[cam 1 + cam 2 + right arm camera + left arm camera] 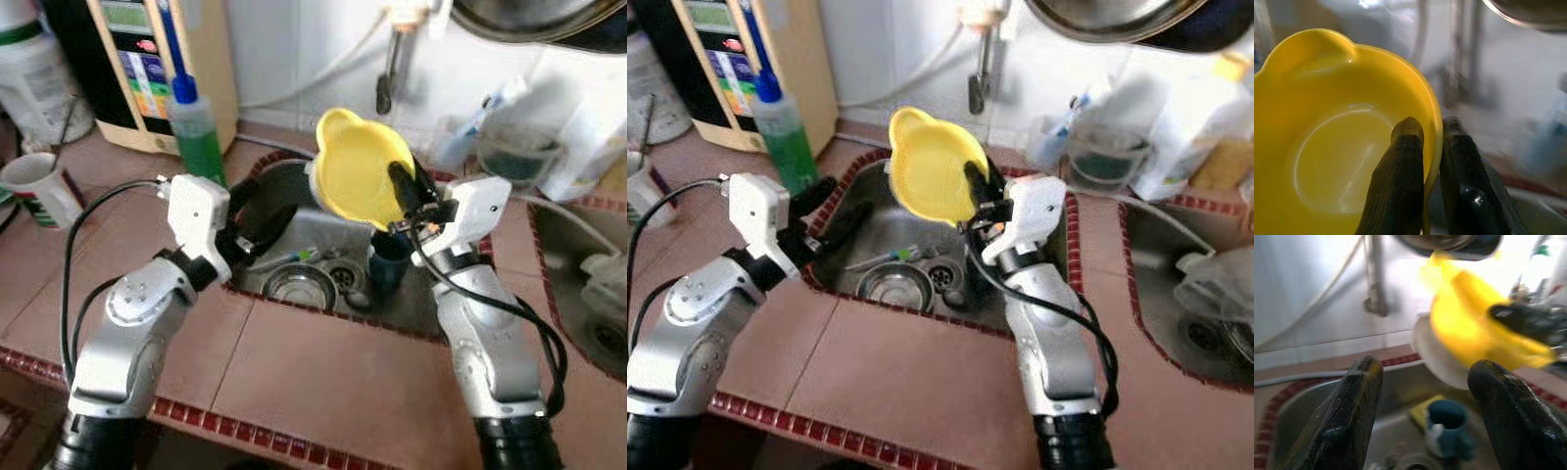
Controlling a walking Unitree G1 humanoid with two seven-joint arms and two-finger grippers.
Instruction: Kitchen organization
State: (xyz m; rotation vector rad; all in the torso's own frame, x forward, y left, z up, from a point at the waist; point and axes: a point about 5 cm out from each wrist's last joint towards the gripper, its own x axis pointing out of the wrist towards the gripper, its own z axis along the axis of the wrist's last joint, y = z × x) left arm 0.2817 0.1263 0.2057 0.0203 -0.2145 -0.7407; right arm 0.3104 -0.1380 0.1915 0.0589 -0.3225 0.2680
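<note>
My right gripper (1425, 134) pinches the rim of a yellow plastic bowl with a tab handle (358, 166), 1 finger inside, 1 outside; the bowl hangs tilted and empty above the steel sink (294, 225). Below it in the sink stand a dark teal cup (389, 262) and a small steel bowl (291, 285). My left gripper (1425, 416) is spread wide, empty, over the sink's left edge.

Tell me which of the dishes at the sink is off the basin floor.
The yellow bowl: the right gripper pinches its rim and holds it above the sink, while the dark blue cup and small steel bowl sit down inside.
</note>
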